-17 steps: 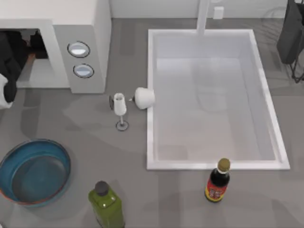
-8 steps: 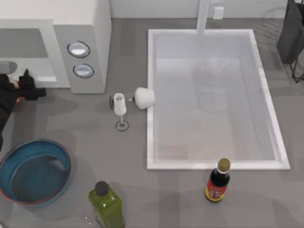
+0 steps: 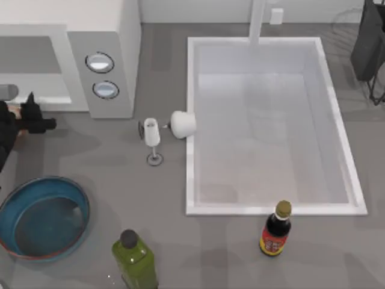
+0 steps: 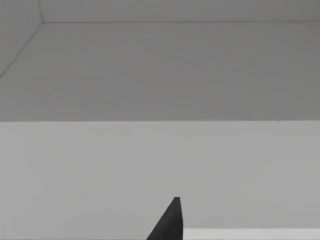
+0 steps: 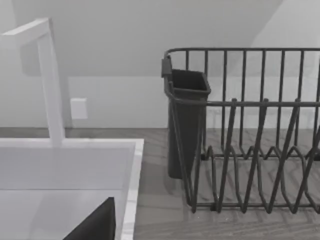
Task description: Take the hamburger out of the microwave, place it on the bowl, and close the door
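The white microwave (image 3: pixel 111 36) stands at the table's back left, its cavity (image 3: pixel 36 66) open toward the front. My left gripper (image 3: pixel 41 112) hovers just in front of the cavity's lower lip, at the table's left edge. A faint orange-pink patch (image 3: pixel 20 130) shows against the arm beside it; I cannot tell whether that is the hamburger. The left wrist view faces bare white cavity walls (image 4: pixel 160 165). The blue bowl (image 3: pixel 13 198) sits at the front left, well in front of the gripper, with nothing in it. The door is out of view. My right arm (image 3: pixel 368 42) is parked at the right, in front of the dish rack.
A wine glass (image 3: pixel 151 137) and a tipped white cup (image 3: pixel 183 124) lie between the microwave and the white sink basin (image 3: pixel 191 120). A green bottle (image 3: pixel 136 260) and a dark sauce bottle (image 3: pixel 275 232) stand along the front. A black dish rack (image 5: pixel 250 140) sits by the right arm.
The left gripper has pulled out of the microwave cavity, where it was a second ago. It now sits in front of the cavity, a little nearer the table's front. The right arm is still.
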Controlling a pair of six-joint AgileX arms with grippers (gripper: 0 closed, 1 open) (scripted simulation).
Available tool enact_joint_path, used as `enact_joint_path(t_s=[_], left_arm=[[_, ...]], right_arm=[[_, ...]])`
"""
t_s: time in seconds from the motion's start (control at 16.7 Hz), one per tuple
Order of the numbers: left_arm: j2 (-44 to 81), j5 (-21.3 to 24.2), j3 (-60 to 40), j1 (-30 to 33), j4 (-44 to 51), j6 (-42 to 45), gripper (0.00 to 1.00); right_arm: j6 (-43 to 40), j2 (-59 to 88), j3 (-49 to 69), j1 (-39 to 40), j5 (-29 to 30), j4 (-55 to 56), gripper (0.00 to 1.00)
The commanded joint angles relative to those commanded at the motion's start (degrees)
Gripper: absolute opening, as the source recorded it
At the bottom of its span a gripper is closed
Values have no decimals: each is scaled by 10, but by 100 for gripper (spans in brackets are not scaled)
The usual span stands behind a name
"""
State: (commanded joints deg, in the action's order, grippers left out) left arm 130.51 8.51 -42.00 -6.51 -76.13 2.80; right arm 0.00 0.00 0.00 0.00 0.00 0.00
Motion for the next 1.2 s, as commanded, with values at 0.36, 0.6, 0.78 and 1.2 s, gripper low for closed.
enact_joint_path(t_s=[0.36,0.6,0.78,1.2], left_arm=[[-103,-1,-1,0,104,0,0],[-195,-2,-4,0,200,1,0],[-232,-3,-6,-1,238,1,0],[-234,-5,-12,6,253,-15,0]], right_arm=[[0,0,0,0,0,0,100],[0,0,0,0,0,0,100],[0,0,0,0,0,0,100],[0,0,0,0,0,0,100]])
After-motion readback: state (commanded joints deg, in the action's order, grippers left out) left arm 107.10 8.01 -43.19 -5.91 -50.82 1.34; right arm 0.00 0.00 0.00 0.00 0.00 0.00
